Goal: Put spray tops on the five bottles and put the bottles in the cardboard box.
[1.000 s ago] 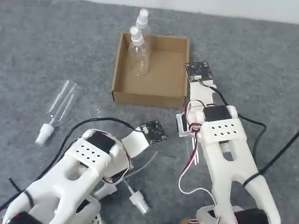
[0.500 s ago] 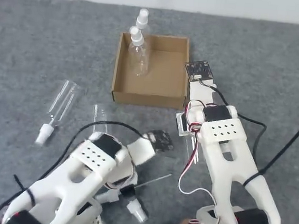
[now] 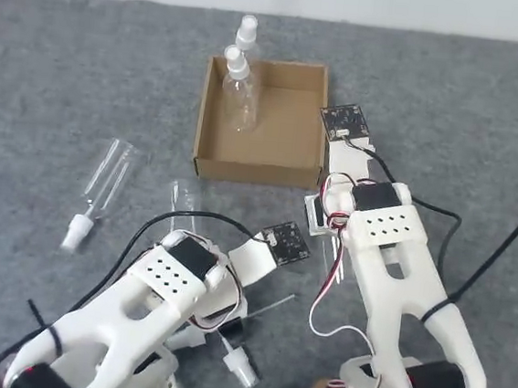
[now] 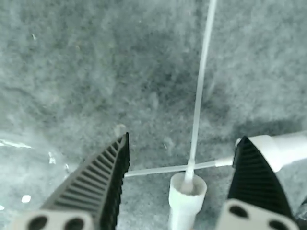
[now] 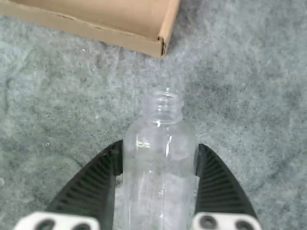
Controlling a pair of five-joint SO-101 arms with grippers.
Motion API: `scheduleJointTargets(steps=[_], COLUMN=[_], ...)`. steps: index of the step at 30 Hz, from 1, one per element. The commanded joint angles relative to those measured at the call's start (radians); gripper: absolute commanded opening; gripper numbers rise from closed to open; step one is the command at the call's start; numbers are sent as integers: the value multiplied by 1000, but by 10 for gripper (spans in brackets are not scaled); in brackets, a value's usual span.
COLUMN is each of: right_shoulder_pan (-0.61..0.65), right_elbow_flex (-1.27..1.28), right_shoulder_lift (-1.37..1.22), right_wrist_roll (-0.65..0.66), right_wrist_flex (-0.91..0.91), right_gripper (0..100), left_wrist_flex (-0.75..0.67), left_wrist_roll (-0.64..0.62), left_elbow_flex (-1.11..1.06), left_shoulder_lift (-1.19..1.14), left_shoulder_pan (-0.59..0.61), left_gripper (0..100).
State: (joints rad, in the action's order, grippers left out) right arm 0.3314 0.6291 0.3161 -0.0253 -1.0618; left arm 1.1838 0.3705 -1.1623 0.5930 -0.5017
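Near the left edge of the grey carpet [image 3: 49,91], a clear bottle [image 3: 112,173] lies with a spray head at its neck, and a topless bottle [image 3: 182,196] lies just beside the left arm. The cardboard box [image 3: 257,171] sits toward the carpet's far edge. A capped bottle [image 3: 240,96] stands inside its far left corner, and another capped bottle [image 3: 248,30] rises behind it, its footing impossible to tell. Toward the near edge, the left gripper [image 4: 183,143] hangs with fingers spread wide over a spray top [image 4: 184,194], touching nothing. A second spray top [image 4: 283,148] lies just beside one finger, its dip tube crossing beneath. Just off the box's near right corner, the right gripper [image 5: 158,145] is clamped around the body of an open bottle [image 5: 163,103], neck toward the box. The tops look light and their tubes thin and bendy, so the stiff collar is likely the place to pinch. The open bottle seems thin, slick and easily dented, best held mid-body. Since a second ago, the left arm has swung rightward and the loose top beneath it has shifted toward the near edge, while the right arm has not moved
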Motion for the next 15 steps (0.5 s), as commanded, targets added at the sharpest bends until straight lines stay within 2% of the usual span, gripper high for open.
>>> scheduleJointTargets(steps=[1,4,10,15], right_shoulder_pan=[-12,-12,-12,-12], right_elbow_flex=[-61,-61,-61,-61], right_shoulder_lift=[53,53,53,53], right_wrist_roll=[-11,-11,-11,-11], right_wrist_flex=[13,13,12,12], right_gripper=[98,98,98,98], left_wrist_flex=[-21,-44,-48,-48], left_wrist_roll=[-43,-84,-91,-92], left_elbow_flex=[7,4,4,7], left_shoulder_lift=[28,26,26,5], left_shoulder_pan=[-5,-5,-17,-43], left_gripper=[322,322,246,225])
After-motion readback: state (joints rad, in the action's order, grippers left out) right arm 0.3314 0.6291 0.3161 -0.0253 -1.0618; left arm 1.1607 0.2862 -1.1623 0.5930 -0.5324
